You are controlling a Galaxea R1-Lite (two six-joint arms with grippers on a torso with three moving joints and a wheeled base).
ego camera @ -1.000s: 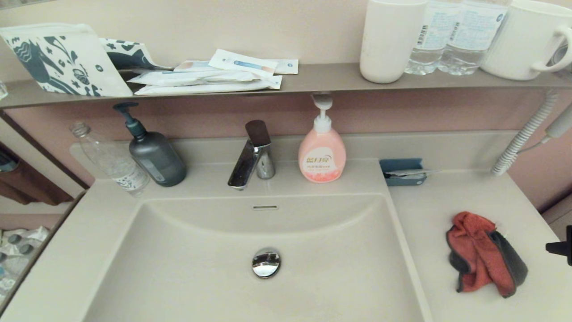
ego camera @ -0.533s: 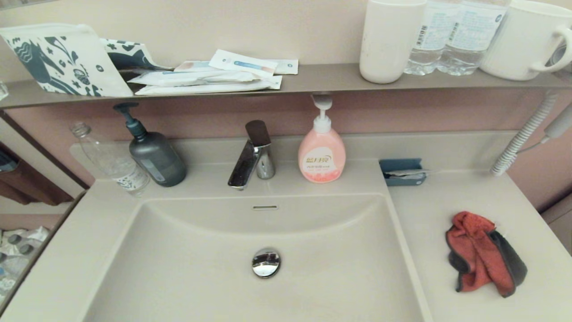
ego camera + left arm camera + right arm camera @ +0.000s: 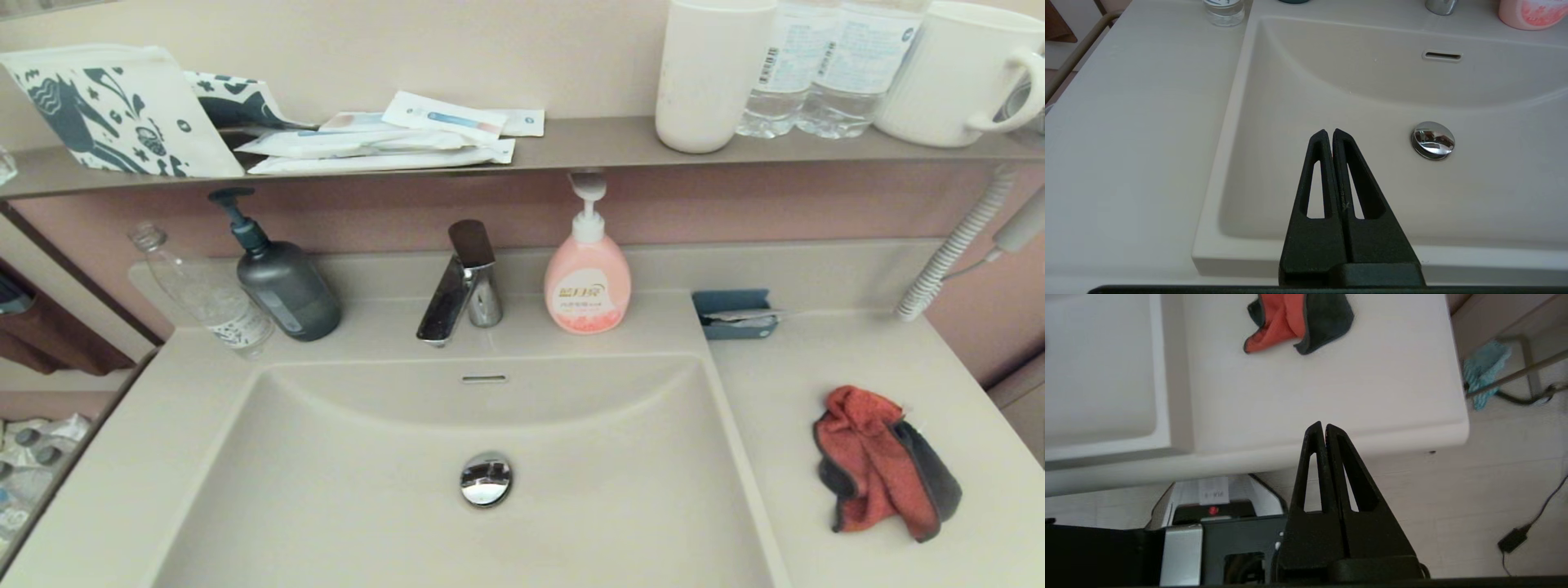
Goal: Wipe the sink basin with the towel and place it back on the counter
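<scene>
beyond the right end effector [image 3: 1325,428], towel [image 3: 1298,320]

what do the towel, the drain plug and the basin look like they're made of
Towel: soft cloth, perhaps microfibre; it lies crumpled in limp folds, red-orange with a dark grey reverse.
Drain plug: polished metal or chrome plating; it mirrors the room.
Basin: smooth, hard beige ceramic or resin, unclear which; faint sheen, seamless rounded corners.

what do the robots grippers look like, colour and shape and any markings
Both the left gripper and the right gripper are matte black, each with two long tapering triangular fingers pierced by a slot-shaped cutout. The left carries a small x-like mark. No cables show on either.
</scene>
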